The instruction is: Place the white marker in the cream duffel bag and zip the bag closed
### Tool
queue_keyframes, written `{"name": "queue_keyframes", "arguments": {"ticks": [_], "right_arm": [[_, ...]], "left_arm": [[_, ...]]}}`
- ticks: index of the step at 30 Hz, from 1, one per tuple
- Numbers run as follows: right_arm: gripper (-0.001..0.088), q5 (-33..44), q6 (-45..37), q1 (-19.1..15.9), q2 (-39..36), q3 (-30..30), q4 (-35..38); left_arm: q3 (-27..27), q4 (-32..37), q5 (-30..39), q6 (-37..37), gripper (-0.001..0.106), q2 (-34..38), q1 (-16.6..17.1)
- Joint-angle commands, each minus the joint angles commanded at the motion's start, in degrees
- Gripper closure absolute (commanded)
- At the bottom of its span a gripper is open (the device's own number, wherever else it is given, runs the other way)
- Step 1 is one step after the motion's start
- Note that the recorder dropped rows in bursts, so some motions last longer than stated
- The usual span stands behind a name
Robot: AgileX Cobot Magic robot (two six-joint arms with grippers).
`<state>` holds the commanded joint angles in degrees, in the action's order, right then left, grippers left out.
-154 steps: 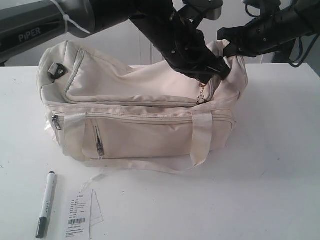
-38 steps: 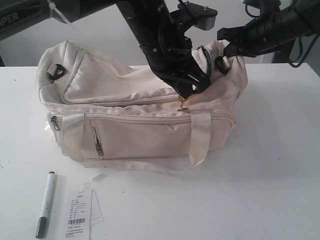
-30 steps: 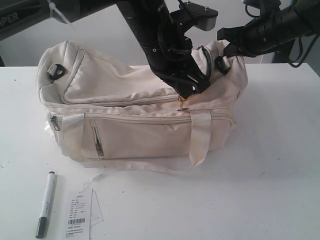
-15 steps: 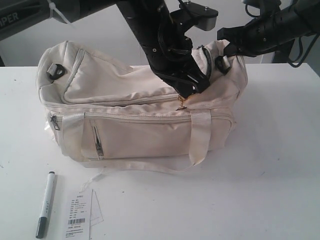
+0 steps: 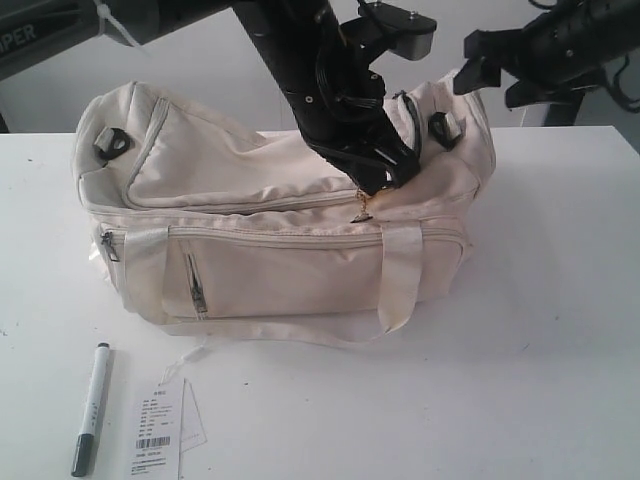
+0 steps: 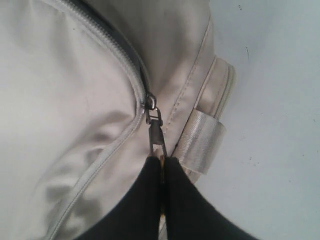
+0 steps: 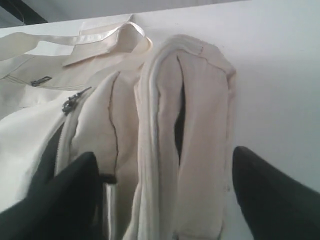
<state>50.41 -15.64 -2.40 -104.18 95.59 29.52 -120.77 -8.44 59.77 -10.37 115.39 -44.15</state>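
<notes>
The cream duffel bag [image 5: 270, 250] lies on its side on the white table. My left gripper [image 5: 385, 180] reaches down onto its top near the right end and is shut on the main zip's metal pull [image 6: 154, 131], fingertips pressed together [image 6: 161, 161]. A dark gap shows along the zip on one side of the slider [image 6: 148, 103]. My right gripper [image 5: 488, 78] hovers open beside the bag's right end; the folded end of the bag [image 7: 192, 125] lies between its spread fingers [image 7: 67, 192] without touching them. The white marker [image 5: 92, 405] lies on the table at the front left, outside the bag.
A white paper barcode tag [image 5: 160, 428] lies beside the marker. The bag's webbing handle [image 5: 400, 275] hangs over the front, and a front pocket zip [image 5: 197, 285] sits at the left. A strap ring [image 5: 110, 143] marks the bag's left end.
My right gripper has opened, let go of the bag's right end and pulled up and away to the right. The left gripper stays shut on the zip pull, nearly still.
</notes>
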Motion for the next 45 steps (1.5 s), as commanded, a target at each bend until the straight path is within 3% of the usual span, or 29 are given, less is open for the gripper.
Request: {"name": "queue_keyframes", "arguments": {"ticks": [5, 15, 26, 31, 36, 40, 45], "right_arm": [[0.0239, 8.5, 0.4, 0.5, 6.2, -2.8, -0.4], [0.0247, 7.9, -3.0, 0.6, 11.4, -13.8, 2.6], [0.0247, 1.8, -13.7, 0.6, 11.4, -23.0, 16.9], [0.0247, 1.6, -17.8, 1.6, 11.3, -23.8, 19.9], [0.0247, -0.5, -18.5, 4.9, 10.7, -23.8, 21.0], [0.0247, -6.8, -18.7, 6.0, 10.3, -23.7, 27.6], [0.0247, -7.0, -20.9, 6.0, 8.1, -23.2, 37.6]], "left_arm": [[0.0, 0.0, -2.0, 0.0, 0.105, 0.0, 0.0], [0.0, 0.0, -2.0, 0.1, 0.105, 0.0, 0.0], [0.0, 0.0, -1.8, 1.5, 0.105, -0.5, 0.0], [0.0, -0.1, -2.9, 1.6, 0.105, -2.5, 0.0], [0.0, -0.6, -1.1, 1.6, 0.105, -3.0, 0.0], [0.0, -0.6, -1.0, 1.6, 0.105, -3.0, 0.0], [0.0, -0.6, -0.2, 1.6, 0.105, -3.0, 0.0]]}}
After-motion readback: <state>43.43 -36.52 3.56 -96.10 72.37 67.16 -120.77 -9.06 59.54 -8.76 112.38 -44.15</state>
